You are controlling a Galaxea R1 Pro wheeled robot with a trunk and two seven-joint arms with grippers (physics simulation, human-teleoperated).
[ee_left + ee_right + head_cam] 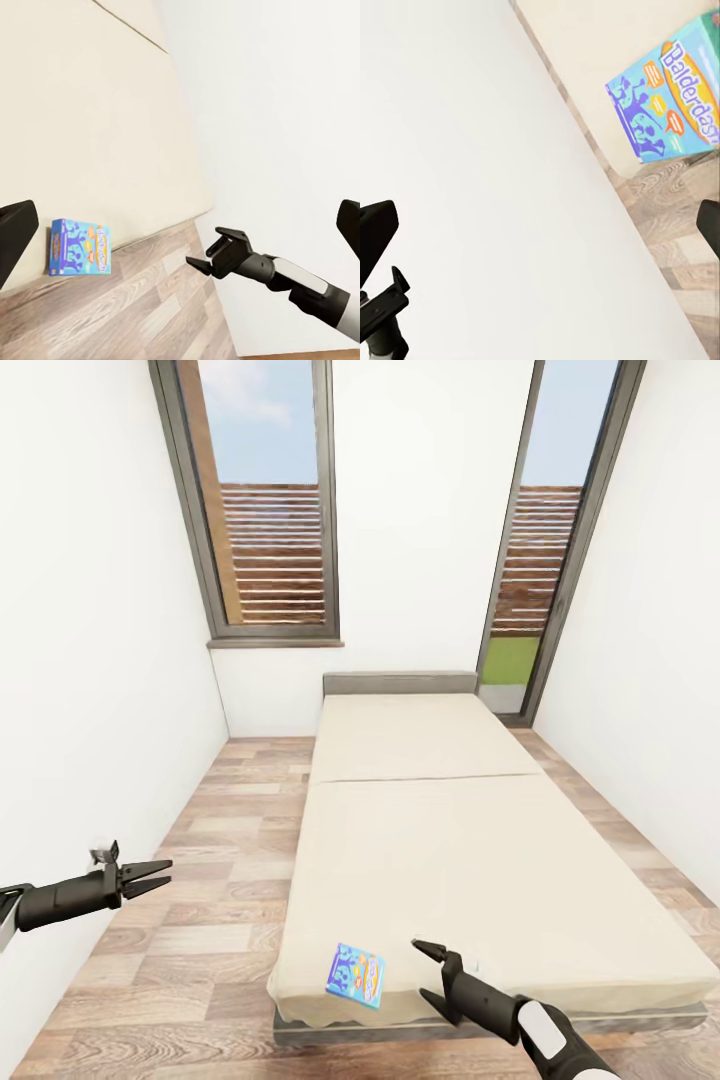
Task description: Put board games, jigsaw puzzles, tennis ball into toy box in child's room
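Note:
A small blue board game (356, 974) lies flat on the bed (480, 840), at its near left corner close to the mattress edge. The right wrist view shows its lid lettered "Balderdash" (671, 101). My right gripper (420, 968) hangs open just right of that box, over the bed's near edge, holding nothing. My left gripper (165, 874) is open and empty over the floor, well to the left of the bed. From the left wrist view the blue box (80, 247) sits by the mattress edge, with the right gripper (204, 251) apart from it.
A grey headboard (400, 683) stands against the far white wall between two tall dark-framed windows (268, 500). A strip of wood-plank floor (220, 830) runs left of the bed up to the left wall (90, 660). A narrower strip lies on the right.

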